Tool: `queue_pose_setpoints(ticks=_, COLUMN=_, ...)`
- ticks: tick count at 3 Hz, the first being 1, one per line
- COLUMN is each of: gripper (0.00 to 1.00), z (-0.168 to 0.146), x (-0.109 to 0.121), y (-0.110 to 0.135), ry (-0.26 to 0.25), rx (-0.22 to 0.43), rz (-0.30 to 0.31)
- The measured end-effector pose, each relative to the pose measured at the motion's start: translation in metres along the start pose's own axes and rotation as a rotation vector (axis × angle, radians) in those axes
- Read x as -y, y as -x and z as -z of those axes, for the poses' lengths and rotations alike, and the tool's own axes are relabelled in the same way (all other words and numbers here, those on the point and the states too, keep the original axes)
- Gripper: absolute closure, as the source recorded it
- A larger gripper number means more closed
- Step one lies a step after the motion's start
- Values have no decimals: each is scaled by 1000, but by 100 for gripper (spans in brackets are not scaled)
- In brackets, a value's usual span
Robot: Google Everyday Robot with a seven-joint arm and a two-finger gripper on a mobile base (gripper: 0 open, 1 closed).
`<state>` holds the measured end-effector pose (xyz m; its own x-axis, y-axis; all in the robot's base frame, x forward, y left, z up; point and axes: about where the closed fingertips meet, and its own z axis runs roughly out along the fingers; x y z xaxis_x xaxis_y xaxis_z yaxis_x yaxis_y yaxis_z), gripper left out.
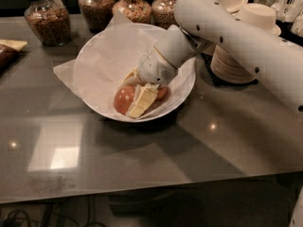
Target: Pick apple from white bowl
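Apple (122, 99) sits low in the white bowl (182, 98), on its crinkled paper (104, 56), so my gripper (130, 97) reaches steeply down over the rim to straddle it. Whether my jaws pinch it yet, I cannot tell.

White tubular arm (236, 39), dark screw holes (198, 27), cream-tipped gripper (130, 96) at its end.

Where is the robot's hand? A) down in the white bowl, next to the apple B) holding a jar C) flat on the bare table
A: the gripper sits inside the white bowl, right beside the apple, away from the jars at the back.
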<state>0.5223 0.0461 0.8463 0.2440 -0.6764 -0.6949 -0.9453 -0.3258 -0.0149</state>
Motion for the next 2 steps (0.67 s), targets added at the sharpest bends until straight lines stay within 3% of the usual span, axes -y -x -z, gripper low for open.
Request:
queue_pose_setpoints(ticks=1, gripper=100, z=1, x=0, y=1, ry=-3, rx=8, rz=-2)
queue_pose_setpoints(ticks=2, gripper=100, z=4, x=5, y=-2, ry=-25, rx=65, rz=4)
